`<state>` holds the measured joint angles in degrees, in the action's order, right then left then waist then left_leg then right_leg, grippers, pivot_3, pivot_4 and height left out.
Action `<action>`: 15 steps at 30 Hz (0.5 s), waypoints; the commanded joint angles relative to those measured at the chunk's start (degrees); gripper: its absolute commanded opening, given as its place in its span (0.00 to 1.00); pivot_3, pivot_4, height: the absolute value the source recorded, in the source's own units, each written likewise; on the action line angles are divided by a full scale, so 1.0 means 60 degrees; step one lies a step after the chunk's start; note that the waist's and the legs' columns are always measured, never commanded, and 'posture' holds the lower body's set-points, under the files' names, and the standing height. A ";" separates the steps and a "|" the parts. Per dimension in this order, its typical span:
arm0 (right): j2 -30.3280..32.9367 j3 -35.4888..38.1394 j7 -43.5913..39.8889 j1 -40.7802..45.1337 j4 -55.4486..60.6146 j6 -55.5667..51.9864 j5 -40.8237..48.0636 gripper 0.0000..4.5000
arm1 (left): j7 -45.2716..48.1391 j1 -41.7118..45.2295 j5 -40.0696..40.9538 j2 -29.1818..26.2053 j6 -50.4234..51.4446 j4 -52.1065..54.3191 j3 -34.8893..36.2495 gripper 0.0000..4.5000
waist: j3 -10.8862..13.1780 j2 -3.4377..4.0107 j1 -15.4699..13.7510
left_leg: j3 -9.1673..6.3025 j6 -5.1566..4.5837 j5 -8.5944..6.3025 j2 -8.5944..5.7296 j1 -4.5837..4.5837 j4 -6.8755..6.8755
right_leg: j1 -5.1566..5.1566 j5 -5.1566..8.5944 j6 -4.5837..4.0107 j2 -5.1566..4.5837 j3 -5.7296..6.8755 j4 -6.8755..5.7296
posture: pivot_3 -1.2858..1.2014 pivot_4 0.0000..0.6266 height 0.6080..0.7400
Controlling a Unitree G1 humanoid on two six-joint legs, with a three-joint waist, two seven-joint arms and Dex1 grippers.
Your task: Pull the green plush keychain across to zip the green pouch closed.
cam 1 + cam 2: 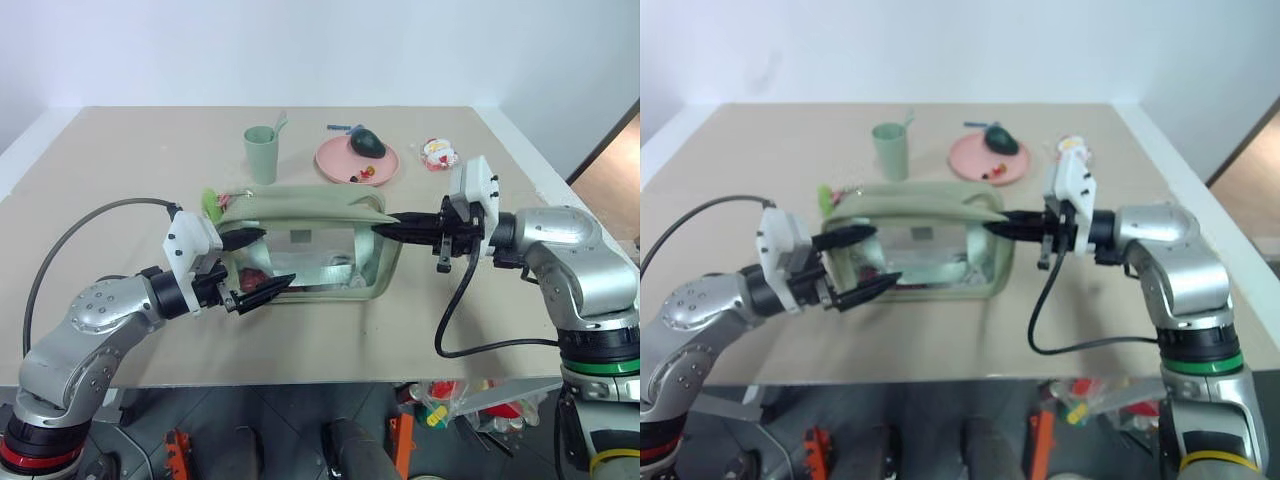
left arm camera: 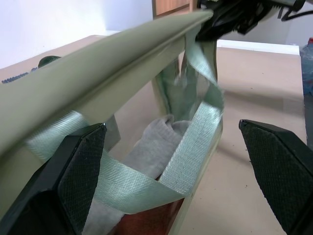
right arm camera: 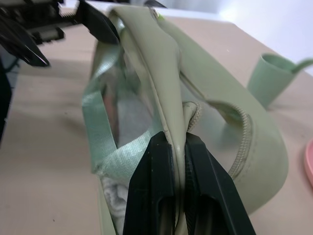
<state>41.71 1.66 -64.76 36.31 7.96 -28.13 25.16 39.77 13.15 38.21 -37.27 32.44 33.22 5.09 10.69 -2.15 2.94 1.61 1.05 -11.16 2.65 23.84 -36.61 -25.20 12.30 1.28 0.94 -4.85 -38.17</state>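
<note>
One green pouch [image 1: 312, 245], boxy, sage fabric with clear side windows and webbing straps, standing near the middle of the table [image 1: 120, 160]; top zipper not yet drawn shut, its teeth parted at the right end. One green plush keychain [image 1: 213, 205], lime and fuzzy with a pink charm, at the pouch's left end, on the far side of the top.

One right gripper [image 3: 178, 147], fingers clenched on the fabric seam at the pouch's right end, beside the zipper's end. One left gripper [image 1: 258, 262], jaws spread wide around the pouch's left end near the front corner, grasping nothing; keychain just beyond it, untouched.

Risks, judged: the thin pinch on the seam may slip under the pull, letting the pouch slide or tip along the table; the left fingers may catch a strap [image 2: 195, 142] instead of the plush; a slack top may jam the slider.

Further out, toward the table's far edge: one pale green cup [image 1: 262, 152]; one pink plate [image 1: 356, 160] bearing a dark item; one small red-and-white packet [image 1: 438, 153]
</note>
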 commanded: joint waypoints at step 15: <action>0.0218 0.0302 0.0548 -0.0325 0.0536 0.0139 0.0313 0.00 | 0.0207 0.0026 -0.0007 0.0124 -0.0129 -0.0007 0.0206 1.00 | -0.0001 -0.0002 -0.0022 | -0.0009 0.0000 0.0000 0.0001 0.0005 0.0005 | 0.0000 -0.0002 0.0006 0.0001 0.0008 0.0003 | 0.52 0.24 1.00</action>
<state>43.37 1.75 -62.04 34.64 9.21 -28.13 25.70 41.49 13.14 37.24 -36.89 32.34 32.55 4.95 10.69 -2.16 2.80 1.56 1.05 -11.16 2.66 23.87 -36.59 -25.19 12.28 1.32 0.95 -4.80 -38.15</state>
